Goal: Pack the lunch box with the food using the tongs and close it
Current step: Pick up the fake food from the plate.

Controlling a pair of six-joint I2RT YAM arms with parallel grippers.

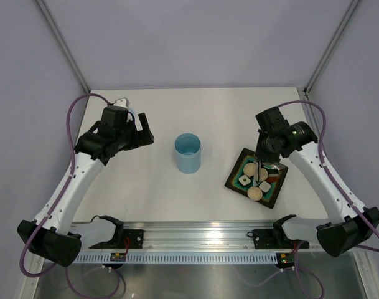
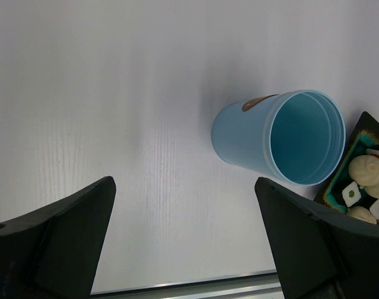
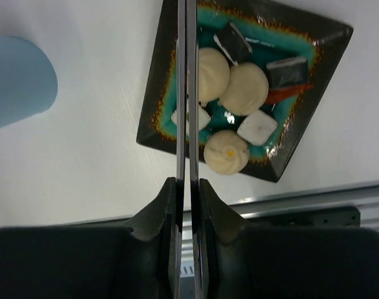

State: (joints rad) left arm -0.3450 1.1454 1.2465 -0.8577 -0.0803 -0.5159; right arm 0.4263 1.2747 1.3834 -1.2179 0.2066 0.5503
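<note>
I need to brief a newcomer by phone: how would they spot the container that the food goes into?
Start from the white table: near its middle stands a tall light blue plastic cylinder, the lunch box, upright with its top open. Its only close neighbour is the dark square teal-centred plate to its right in the top view. The plate is flat and carries food, while the lunch box is tall, round and shows nothing inside.

Tall light blue plastic cylinder of a lunch box [image 1: 188, 154]: upright, open-topped, empty inside, at centre of the top view. Bite-sized food [image 1: 256, 179] clustered right of centre: 3 round beige buns, 2 white cubes, 2 dark pieces, 1 red strip. Slim silver metal tongs [image 3: 181, 93]: arms pressed nearly together, tips over the cluster's left side.
</note>
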